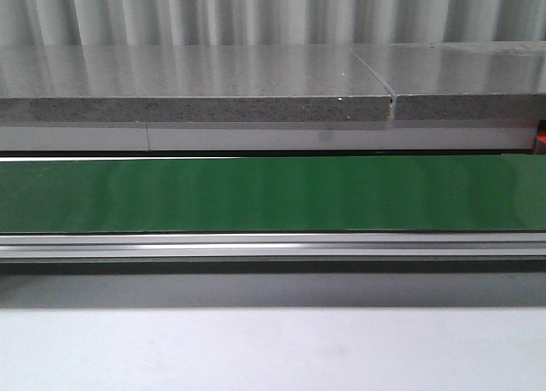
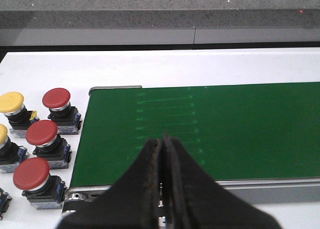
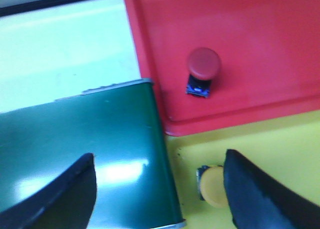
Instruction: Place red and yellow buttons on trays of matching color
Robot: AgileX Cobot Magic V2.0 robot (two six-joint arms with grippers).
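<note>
In the left wrist view, three red buttons (image 2: pixel 56 100) (image 2: pixel 42 134) (image 2: pixel 31 175) and two yellow buttons (image 2: pixel 11 103) (image 2: pixel 2 135) stand on the white table beside the end of the green belt (image 2: pixel 200 129). My left gripper (image 2: pixel 161 143) is shut and empty over the belt's near edge. In the right wrist view, a red button (image 3: pixel 203 65) lies in the red tray (image 3: pixel 260 39) and a yellow button (image 3: pixel 214 187) lies in the yellow tray (image 3: pixel 280 139). My right gripper (image 3: pixel 159 164) is open and empty over the belt end and the yellow tray. Neither gripper shows in the front view.
The front view shows the green conveyor belt (image 1: pixel 273 193) with its metal rail (image 1: pixel 273 244), a grey stone ledge (image 1: pixel 196 84) behind it and white table in front. The belt's end roller (image 2: pixel 75 196) sits near the buttons.
</note>
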